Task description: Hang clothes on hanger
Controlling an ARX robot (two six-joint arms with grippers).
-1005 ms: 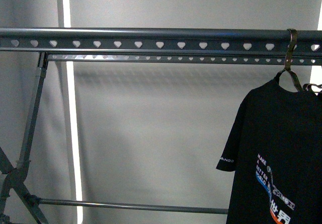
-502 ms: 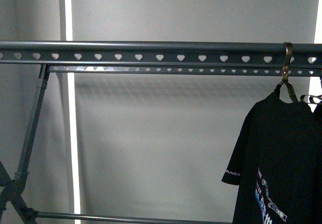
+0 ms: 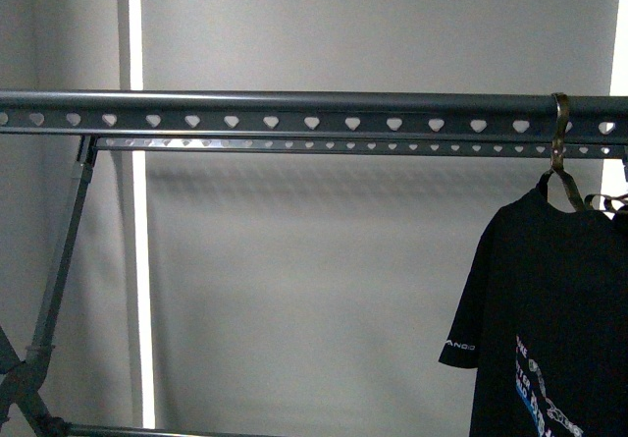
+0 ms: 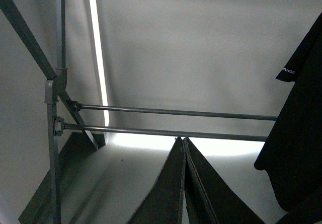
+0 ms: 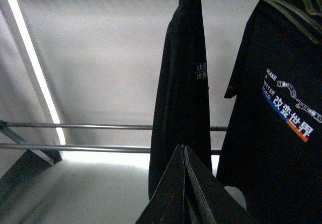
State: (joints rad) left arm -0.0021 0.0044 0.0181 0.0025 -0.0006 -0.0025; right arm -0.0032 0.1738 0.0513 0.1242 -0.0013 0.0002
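A: Tools' state?
B: My left tool and right tool both sit closed, empty.
A: The clothes?
B: T-shirt hangs from hanger rail: light, limp, slides easily. I judge the hanger is the firmest hold.

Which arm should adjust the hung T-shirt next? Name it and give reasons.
Right, probably. The T-shirt hangs at the rack's right end, and the right gripper, shut and empty, has it close ahead. The left gripper's view catches only its edge.
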